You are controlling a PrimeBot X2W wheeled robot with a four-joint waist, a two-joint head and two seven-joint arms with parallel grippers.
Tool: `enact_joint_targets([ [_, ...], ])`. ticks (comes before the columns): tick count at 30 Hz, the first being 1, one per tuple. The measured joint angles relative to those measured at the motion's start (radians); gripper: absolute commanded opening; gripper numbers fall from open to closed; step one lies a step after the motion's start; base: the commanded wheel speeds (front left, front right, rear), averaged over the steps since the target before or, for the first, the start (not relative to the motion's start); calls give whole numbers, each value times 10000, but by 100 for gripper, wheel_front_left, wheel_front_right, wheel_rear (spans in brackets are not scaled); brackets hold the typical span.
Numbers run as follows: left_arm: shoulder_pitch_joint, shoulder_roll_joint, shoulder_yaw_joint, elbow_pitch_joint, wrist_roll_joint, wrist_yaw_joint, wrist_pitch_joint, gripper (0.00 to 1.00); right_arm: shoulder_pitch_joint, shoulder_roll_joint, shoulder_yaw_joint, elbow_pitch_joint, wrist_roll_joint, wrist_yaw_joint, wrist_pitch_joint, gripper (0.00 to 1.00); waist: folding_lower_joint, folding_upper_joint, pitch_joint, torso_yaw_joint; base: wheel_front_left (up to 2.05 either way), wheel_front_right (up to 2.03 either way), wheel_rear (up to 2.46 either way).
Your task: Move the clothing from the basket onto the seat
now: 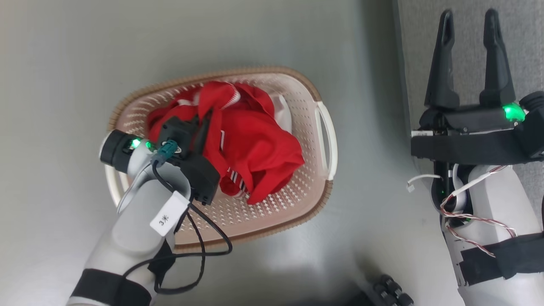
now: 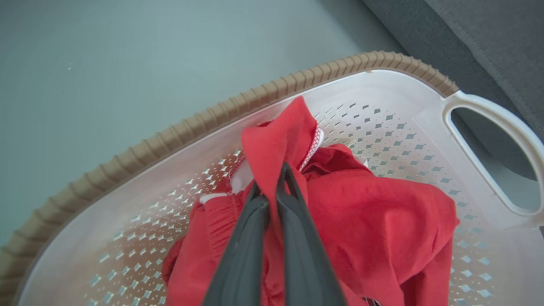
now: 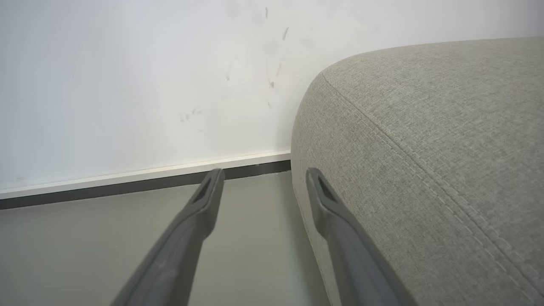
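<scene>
My left tool (image 2: 270,178) is clamped on a raised fold of the clothing (image 1: 255,144), the rest heaped in the basket (image 1: 314,187). The seat (image 3: 425,127) lies to the basket's right, beside my right tool (image 1: 468,19), spread wide and empty; I judge the carry goes up, then rightward.

The grey floor (image 1: 63,63) carries the basket (image 1: 293,191) near the seat (image 1: 529,46).
</scene>
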Motion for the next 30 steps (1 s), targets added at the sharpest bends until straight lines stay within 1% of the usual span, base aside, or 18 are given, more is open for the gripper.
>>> enact_joint_targets([
  [4,196,-48,-127,-217,-81,-82,-8,0,210,-130,-59,322,-86,136,0,100,0,0,-454,213,0,0,0],
  [7,366,-56,-144,-533,-337,-157,-10,0,382,-174,-75,485,-134,232,0,100,0,0,-835,380,0,0,0],
  [17,992,-73,-395,-2056,-1168,-247,-10,0,860,-190,-52,1258,-161,499,0,100,-1,0,-2241,905,0,0,0],
  [24,1000,-86,-357,-2920,-1239,-257,-10,0,1234,-180,-38,1783,-161,665,0,100,-1,0,-3290,1177,0,0,0],
  [25,1008,-94,-353,-3143,-1241,-259,-10,0,1288,-178,-29,1931,-161,727,0,100,-1,-1,-3592,1242,0,0,0],
  [30,1202,-88,-280,-3611,-1346,-334,-12,0,1463,-155,84,2351,-157,892,0,100,-1,-1,-4352,1372,0,0,0],
])
